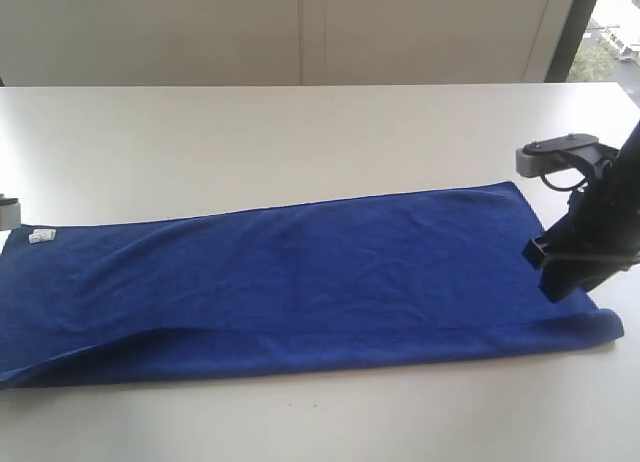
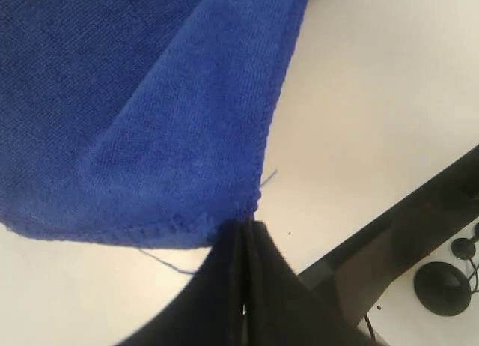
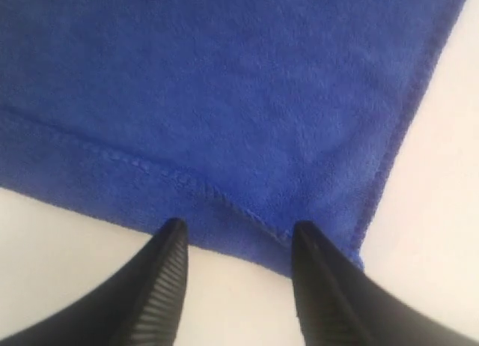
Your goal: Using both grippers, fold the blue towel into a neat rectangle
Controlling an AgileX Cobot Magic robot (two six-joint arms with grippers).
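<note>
The blue towel point(image 1: 300, 282) lies spread lengthwise across the white table point(image 1: 300, 142), with a folded hem along its near edge. In the left wrist view my left gripper point(image 2: 247, 228) is shut, its tips pinching the towel's point(image 2: 150, 121) corner by a loose thread tail. In the exterior view only its grey block point(image 1: 5, 212) shows at the left edge. My right gripper point(image 1: 562, 270) hovers over the towel's right end. In the right wrist view it point(image 3: 239, 228) stands open, fingertips point(image 3: 174, 237) at the hemmed edge of the towel point(image 3: 224, 99) near a corner, holding nothing.
A small white tag point(image 1: 42, 236) sits at the towel's far left corner. The table's dark edge point(image 2: 389, 241) runs close to the left gripper, with a black round base point(image 2: 443, 287) on the floor beyond. A window point(image 1: 612, 32) is at the back right.
</note>
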